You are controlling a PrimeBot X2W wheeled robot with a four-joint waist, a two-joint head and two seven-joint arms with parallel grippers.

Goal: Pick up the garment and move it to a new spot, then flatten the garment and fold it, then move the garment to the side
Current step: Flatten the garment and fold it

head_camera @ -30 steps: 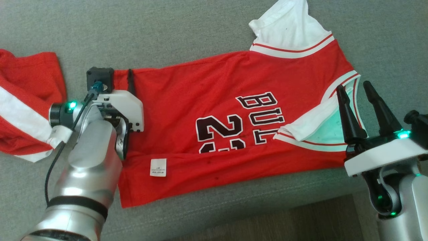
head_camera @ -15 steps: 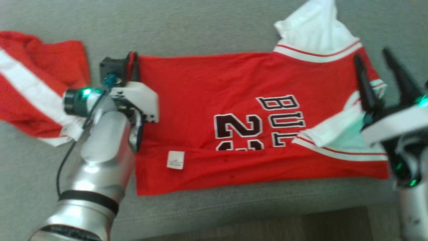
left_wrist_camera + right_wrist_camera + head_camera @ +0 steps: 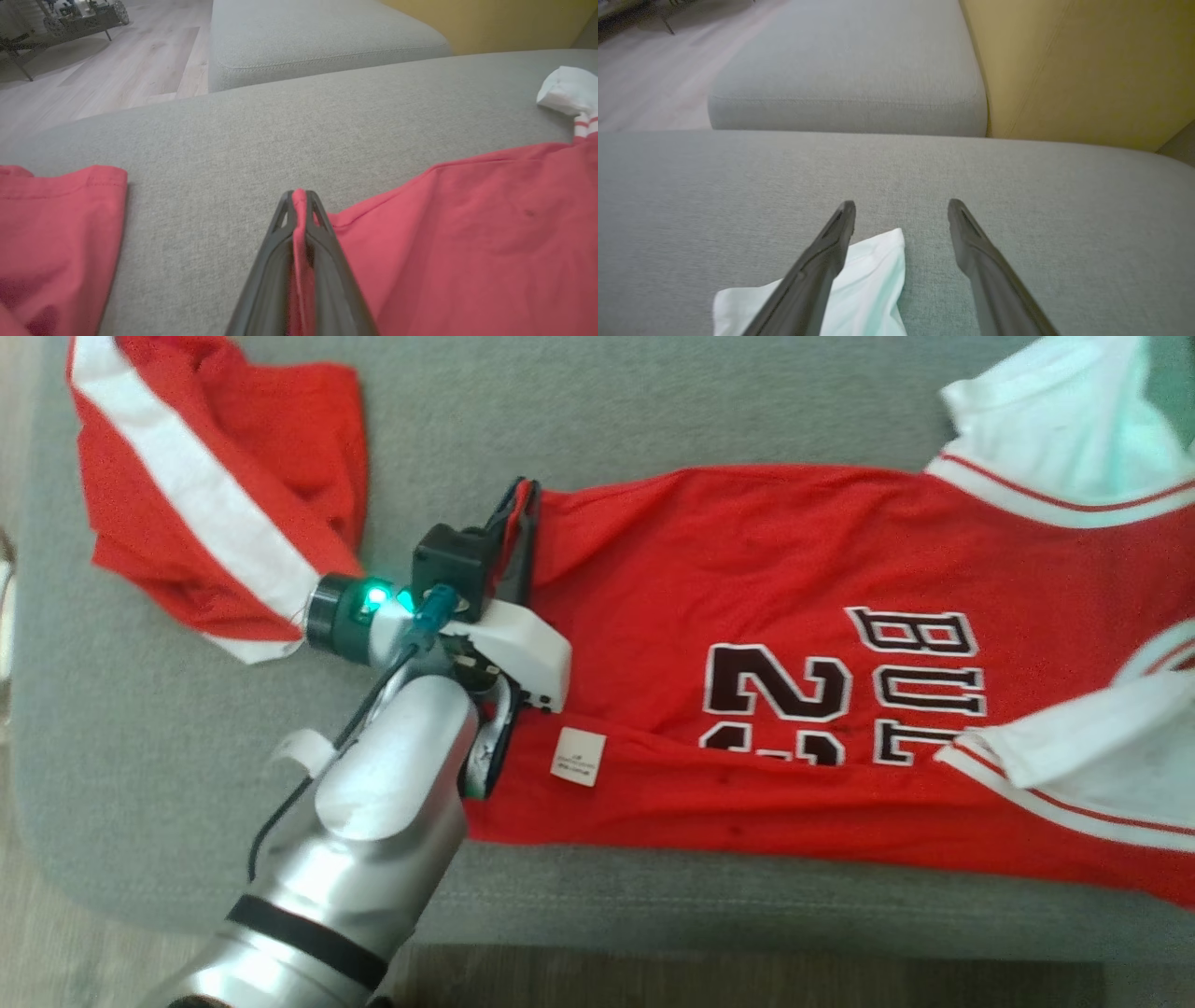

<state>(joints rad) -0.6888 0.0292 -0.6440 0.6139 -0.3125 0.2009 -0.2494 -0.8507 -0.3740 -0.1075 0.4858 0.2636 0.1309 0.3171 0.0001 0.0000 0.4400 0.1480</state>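
you see black, white-edged letters "bul" and a large "2" on the red jersey (image 3: 747,569), lying sideways at the right of the head view, with a fold cutting off the lower digits. a small white label (image 3: 579,758) sits near the jersey's lower edge, its print too fine to read. the jersey lies spread across the grey cushion (image 3: 653,411) from the frame's centre to its right edge, white trim at the upper right. your left pincer (image 3: 521,490) is clamped on the jersey's hem corner at upper centre; in the left wrist view its tips (image 3: 299,193) meet with red fabric pinched between them. a second red cloth (image 3: 187,476) with a white stripe lies bunched at the upper left, apart from the jersey. your right pincer (image 3: 901,205) stands with fingers apart over the cushion, a white fold of cloth (image 3: 868,289) beneath its left finger at lower left of that view.
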